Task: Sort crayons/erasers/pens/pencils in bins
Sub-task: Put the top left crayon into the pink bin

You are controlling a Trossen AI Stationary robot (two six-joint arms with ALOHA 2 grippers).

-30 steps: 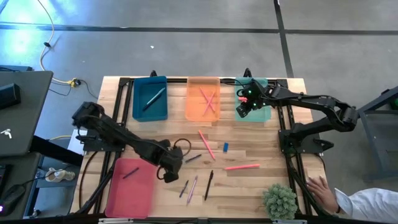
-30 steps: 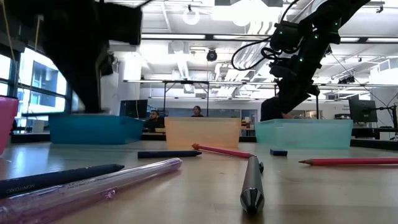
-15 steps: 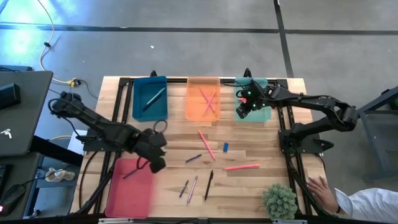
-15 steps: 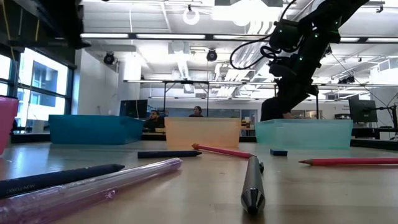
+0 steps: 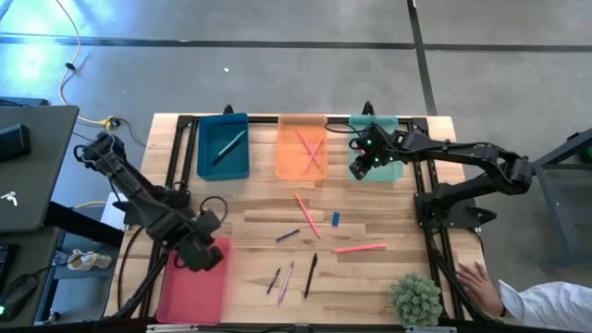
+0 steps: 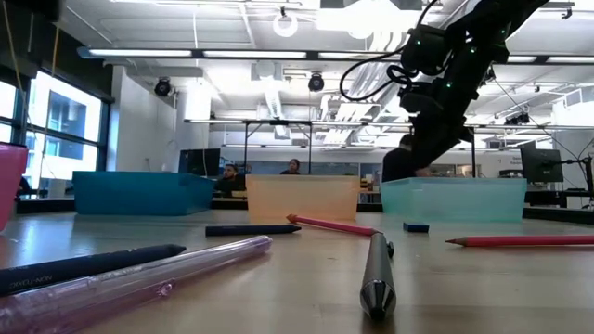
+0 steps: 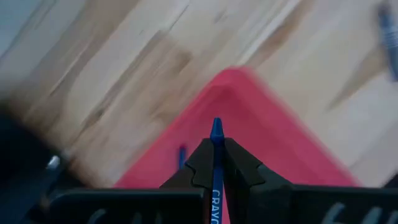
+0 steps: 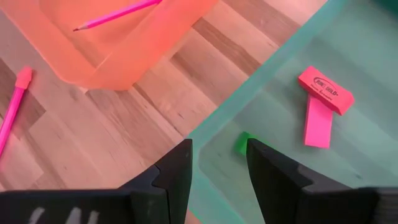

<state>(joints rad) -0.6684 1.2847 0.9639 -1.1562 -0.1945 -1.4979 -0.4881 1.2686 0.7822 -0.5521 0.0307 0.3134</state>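
My left gripper (image 5: 199, 250) hangs over the far end of the pink-red bin (image 5: 192, 289), shut on a blue crayon (image 7: 216, 134). Another small blue stick (image 7: 181, 155) lies in that bin. My right gripper (image 8: 217, 165) stands open over the near left corner of the mint-green bin (image 5: 393, 173), with nothing between its fingers. In that bin lie a green eraser (image 8: 244, 142) and two pink erasers (image 8: 323, 90). The teal-blue bin (image 5: 223, 146) and the orange bin (image 5: 302, 146) stand at the far edge. My left gripper pinches the blue crayon's shaft (image 7: 216, 163) between its two fingers. The crayon runs along the fingers, and its pointed tip (image 7: 216, 126) sticks out past the fingertips. The fingers point steeply down from above. The crayon is lifted clear, tip down, above the pink-red bin.
On the wood lie a pink pencil (image 5: 307, 215), a blue eraser (image 5: 335, 219), a dark crayon (image 5: 287, 236), a red pencil (image 5: 360, 248) and three pens (image 5: 287, 280). A small plant (image 5: 415, 298) and a person's hand (image 5: 476, 282) are at the near right corner.
My left gripper has gone from beside the pens toward the table's left edge, rising and rolling its wrist. It now stands over the pink-red bin and has left the low view.
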